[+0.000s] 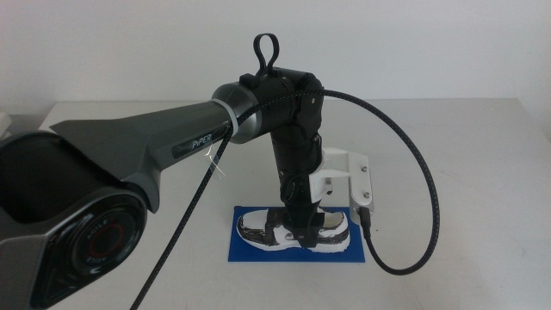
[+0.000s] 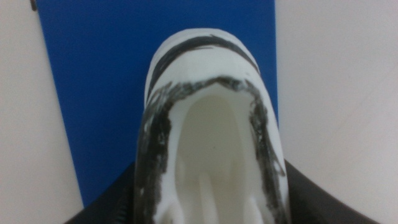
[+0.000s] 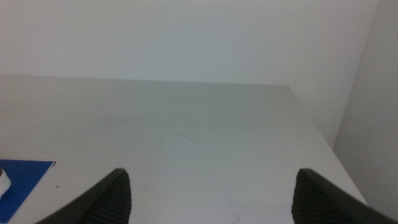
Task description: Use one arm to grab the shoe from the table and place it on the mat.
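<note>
Left gripper (image 1: 299,226) is gripping the sneaker (image 1: 293,230) mid-body from above, its long axis lying along the blue mat (image 1: 250,251) at lower centre; right gripper (image 3: 211,193) is waiting released.

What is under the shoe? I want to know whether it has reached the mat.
The blue mat shows under and around the shoe, which the left gripper clasps. The sole rests on the mat.
</note>
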Motion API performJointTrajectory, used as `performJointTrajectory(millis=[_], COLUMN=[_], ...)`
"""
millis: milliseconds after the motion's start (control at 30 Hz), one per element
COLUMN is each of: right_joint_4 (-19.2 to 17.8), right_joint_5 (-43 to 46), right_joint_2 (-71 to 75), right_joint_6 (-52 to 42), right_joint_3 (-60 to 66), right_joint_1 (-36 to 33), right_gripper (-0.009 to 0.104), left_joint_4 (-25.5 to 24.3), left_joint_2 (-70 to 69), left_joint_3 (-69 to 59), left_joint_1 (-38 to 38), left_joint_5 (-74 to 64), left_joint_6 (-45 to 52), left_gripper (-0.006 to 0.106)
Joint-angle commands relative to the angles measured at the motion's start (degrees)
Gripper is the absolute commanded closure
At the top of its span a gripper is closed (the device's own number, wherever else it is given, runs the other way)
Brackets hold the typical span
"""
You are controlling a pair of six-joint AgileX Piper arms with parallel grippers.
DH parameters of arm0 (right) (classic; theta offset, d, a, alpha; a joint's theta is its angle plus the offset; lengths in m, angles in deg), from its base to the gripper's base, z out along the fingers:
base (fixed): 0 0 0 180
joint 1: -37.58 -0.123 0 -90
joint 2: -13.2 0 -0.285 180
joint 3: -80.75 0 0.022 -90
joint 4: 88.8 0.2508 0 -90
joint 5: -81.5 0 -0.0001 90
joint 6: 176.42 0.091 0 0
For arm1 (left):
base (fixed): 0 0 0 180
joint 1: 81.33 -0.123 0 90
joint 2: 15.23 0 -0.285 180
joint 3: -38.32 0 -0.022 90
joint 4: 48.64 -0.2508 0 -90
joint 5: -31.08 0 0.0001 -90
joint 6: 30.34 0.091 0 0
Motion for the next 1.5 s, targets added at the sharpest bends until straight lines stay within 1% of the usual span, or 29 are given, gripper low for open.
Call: performJointTrajectory(millis=[0,100,133,167,267,400,633,1100,1200,1467], right_joint_4=[-0.5,-0.5,-0.5,-0.5,-0.5,-0.5,-0.5,-0.5,-0.5,-0.5], right_joint_5=[4.5,4.5,4.5,4.5,4.5,4.5,4.5,4.5,4.5,4.5], right_joint_2=[1.2,1.2,1.2,1.2,1.2,1.2,1.2,1.2,1.2,1.2], right_joint_6=[-0.7,-0.7,-0.7,-0.7,-0.7,-0.7,-0.7,-0.7,-0.7,-0.7], right_joint_3=[-0.5,-0.5,-0.5,-0.5,-0.5,-0.5,-0.5,-0.5,-0.5,-0.5], right_joint_1=[0.3,0.3,0.3,0.3,0.3,0.3,0.3,0.3,0.3,0.3], right_gripper=[0.029,0.029,0.029,0.029,0.029,0.029,0.029,0.029,0.029,0.029], left_joint_4=[-0.1,-0.1,-0.1,-0.1,-0.2,-0.4,-2.6,-7.3,-8.9,-10.7], left_joint_2=[-3.3,-3.3,-3.4,-3.4,-3.4,-3.4,-5.6,-15.4,-19.1,-29.3], left_joint_3=[1.2,1.2,1.2,1.2,1.2,1.3,1.5,1.5,1.5,1.5], left_joint_1=[0.1,0.1,0.1,0.1,0.1,0.1,0.1,0.1,0.1,-1.9], left_joint_5=[-0.1,-0.1,-1.3,-1.7,-2.3,-3.0,-6.7,-6.6,-6.6,-6.5], left_joint_6=[-0.2,-0.2,-0.2,-0.2,-0.2,-0.2,-0.8,-7.7,-11.7,-30.7], left_gripper=[0.098,0.089,0.051,0.032,0.007,0.007,0.007,0.007,0.007,0.007])
